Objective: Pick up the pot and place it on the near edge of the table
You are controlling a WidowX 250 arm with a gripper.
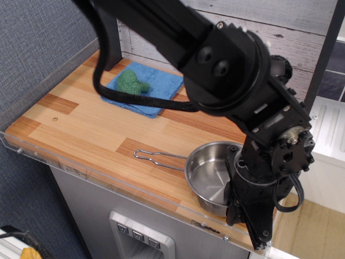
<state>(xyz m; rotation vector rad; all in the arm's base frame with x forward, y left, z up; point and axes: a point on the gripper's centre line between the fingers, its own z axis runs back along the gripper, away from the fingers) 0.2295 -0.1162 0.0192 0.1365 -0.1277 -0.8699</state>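
A striped wooden table (81, 127) bears a shiny round steel pot (211, 177); the black gripper (249, 213) pinches its rim.

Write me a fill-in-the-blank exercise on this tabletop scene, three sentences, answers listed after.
1. The pot sits near the ____ edge of the table.
2. The green broccoli-like toy rests on a ____ cloth.
3. The pot's wire handle points toward the ____ of the picture.

Answers: near (front); blue; left
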